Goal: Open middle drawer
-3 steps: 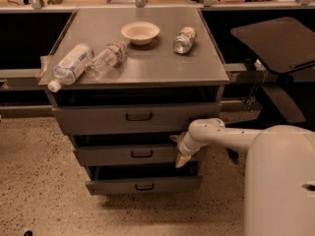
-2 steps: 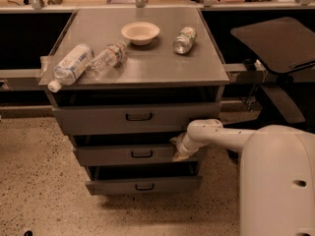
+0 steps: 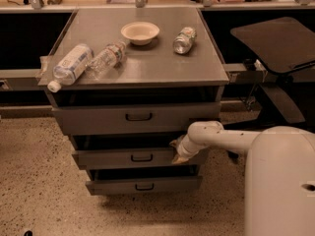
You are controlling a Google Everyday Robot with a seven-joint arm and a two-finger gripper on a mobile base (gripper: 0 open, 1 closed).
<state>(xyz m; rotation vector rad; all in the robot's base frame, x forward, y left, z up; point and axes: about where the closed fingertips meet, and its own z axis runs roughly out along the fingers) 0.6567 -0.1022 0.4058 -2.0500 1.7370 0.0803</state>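
The middle drawer point(image 3: 108, 159) is sitting between the taller front point(image 3: 98, 118) and the bottom drawer point(image 3: 113, 186), partly open, its loop handle point(image 3: 141, 157) at centre. The gripper point(image 3: 178, 154) is hovering at the front's right end, apart from that handle; it is partly spread. Pulling straight out is mattering most, since tugging from this end is likely risking a skewed, binding drawer.

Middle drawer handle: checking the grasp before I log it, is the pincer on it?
No, the pincer sits at the right end of the middle drawer, apart from its handle at the centre.
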